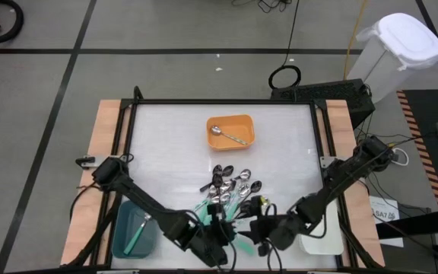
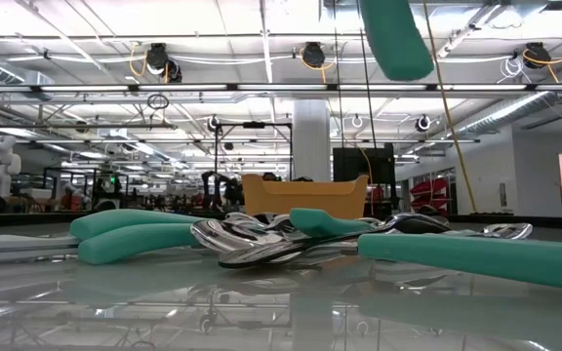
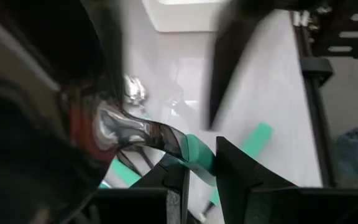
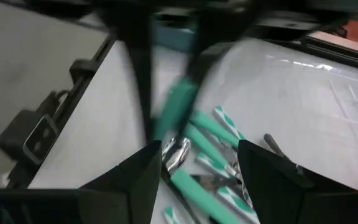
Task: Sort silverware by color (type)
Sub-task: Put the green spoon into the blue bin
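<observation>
Grey floor (image 1: 36, 91) crossed by dark tape lines stretching around the bench (image 1: 173, 144), a white lidded bin (image 1: 398, 49) standing past its far right corner, black cables trailing beside it, ceiling strip lights (image 2: 261, 93) glowing over a wide workshop hall, a white column (image 2: 312, 136) rising behind.

1. The left gripper (image 3: 201, 177) shows two dark fingers (image 3: 244, 171) closed on a teal-handled spoon (image 3: 160, 134).
2. The spoon's shiny bowl sits against the arm's dark, blurred body.
3. Another teal handle (image 3: 253, 138) lies on the pale table (image 3: 272, 81).
4. A white tray (image 3: 185, 14) sits farther off.
</observation>
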Robot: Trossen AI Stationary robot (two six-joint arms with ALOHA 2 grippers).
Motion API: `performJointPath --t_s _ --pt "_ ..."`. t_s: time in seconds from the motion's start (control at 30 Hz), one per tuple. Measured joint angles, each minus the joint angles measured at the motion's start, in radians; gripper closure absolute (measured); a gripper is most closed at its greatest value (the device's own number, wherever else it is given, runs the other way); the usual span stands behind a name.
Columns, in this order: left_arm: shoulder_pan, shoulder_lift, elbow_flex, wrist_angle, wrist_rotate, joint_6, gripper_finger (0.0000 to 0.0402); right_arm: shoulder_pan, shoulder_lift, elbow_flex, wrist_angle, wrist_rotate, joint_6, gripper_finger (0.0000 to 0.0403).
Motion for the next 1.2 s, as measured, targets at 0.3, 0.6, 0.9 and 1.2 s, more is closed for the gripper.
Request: performJointPath --t_s 0.3,0.6,0.9,1.2 --pt "-0.035 0.0 0.0 -0.018 -0.005 -0.003 0.035 -0.055 0.002 -0.016 0.212 -0.206 -0.026 0.0195" --pt "-0.017 0.0 0.0 -0.018 -0.013 -0.019 0.035 -0.058 0.023 -0.016 0.309 -0.214 -0.037 0.0207" --pt "-0.015 0.001 0.0 -0.017 -0.018 -0.005 0.035 -0.07 0.034 -0.016 0.316 -0.209 -0.027 0.03" --pt "-0.015 0.001 0.0 -0.022 -0.033 -0.061 0.0326 -0.071 0.034 -0.016 0.313 -0.205 -0.019 0.0392"
